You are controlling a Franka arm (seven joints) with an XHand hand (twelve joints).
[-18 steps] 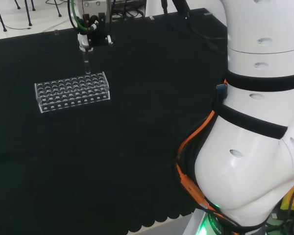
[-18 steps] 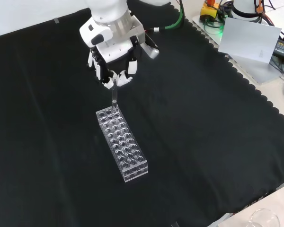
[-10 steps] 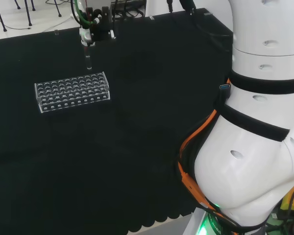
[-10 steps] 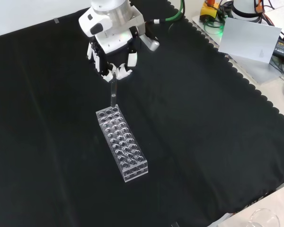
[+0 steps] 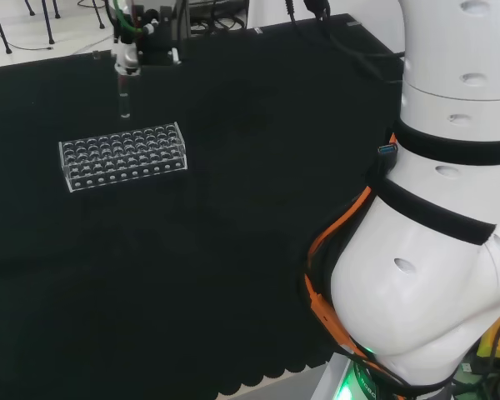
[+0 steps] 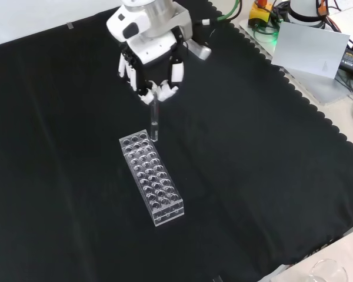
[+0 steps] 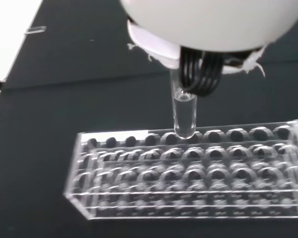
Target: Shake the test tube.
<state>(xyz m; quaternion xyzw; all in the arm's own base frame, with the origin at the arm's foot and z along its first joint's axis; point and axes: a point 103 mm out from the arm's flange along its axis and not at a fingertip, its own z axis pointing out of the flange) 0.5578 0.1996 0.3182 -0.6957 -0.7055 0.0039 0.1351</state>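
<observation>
A clear glass test tube (image 6: 155, 120) hangs upright from the black and white hand (image 6: 155, 71), whose fingers pinch its top end. The tube (image 5: 124, 102) is lifted free of the clear plastic rack (image 6: 152, 177) and hovers above the rack's far end in the front view. From the head camera the hand (image 5: 127, 57) is at the top left, and the rack (image 5: 122, 155) lies below it. In the wrist view the tube (image 7: 184, 116) hangs just over the rack's (image 7: 188, 174) back row of holes. I cannot tell whether the tube holds liquid.
Black cloth (image 6: 253, 158) covers the bench, with its scalloped edge at the right in the front view. A grey sheet (image 6: 313, 51) and cables lie off the cloth at top right. A clear glass vessel (image 6: 327, 272) stands at the bottom right edge. The arm's white links (image 5: 437, 217) stand at the head view's right.
The hand has lifted the test tube higher above the rack and carried it leftward in the head view, rightward in the front view. The rack has stayed put.
</observation>
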